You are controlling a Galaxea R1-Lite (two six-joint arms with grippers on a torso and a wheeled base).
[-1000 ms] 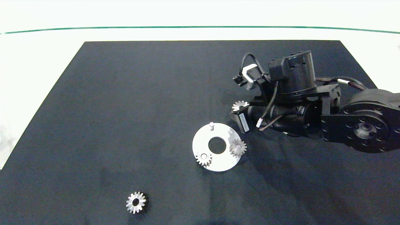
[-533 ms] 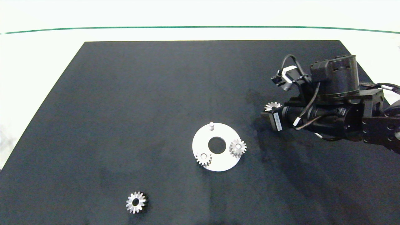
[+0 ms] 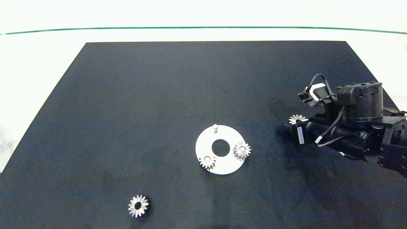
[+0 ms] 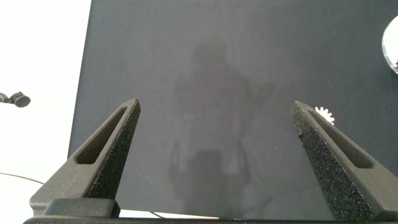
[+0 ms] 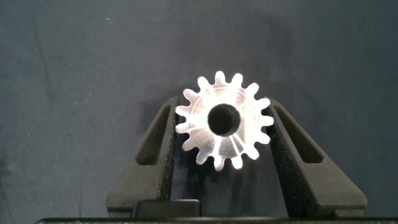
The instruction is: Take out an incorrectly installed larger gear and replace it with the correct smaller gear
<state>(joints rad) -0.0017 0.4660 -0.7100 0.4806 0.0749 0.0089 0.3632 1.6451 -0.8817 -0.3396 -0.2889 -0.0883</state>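
Silver and sharp-toothed, the larger gear (image 5: 222, 119) sits clamped between the foam-padded fingers of our right gripper (image 5: 224, 146), at about three o'clock from the round white plate (image 3: 222, 167). On that plate we see a bare steel peg (image 3: 215, 128) at twelve o'clock and two small gears (image 3: 242, 150) pinned at four and seven. The smaller gear (image 3: 138, 206) lies flat on the matte black mat (image 3: 143, 105) toward seven o'clock. Our left gripper (image 4: 217, 140) hangs spread wide, holding nothing.

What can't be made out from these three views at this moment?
- Head view: the right tool hides most of the larger gear; only its upper teeth show.
- Left wrist view: the loose gear on the mat is partly behind the left tool's finger.
- Left wrist view: the round plate is cut off by the picture's edge.
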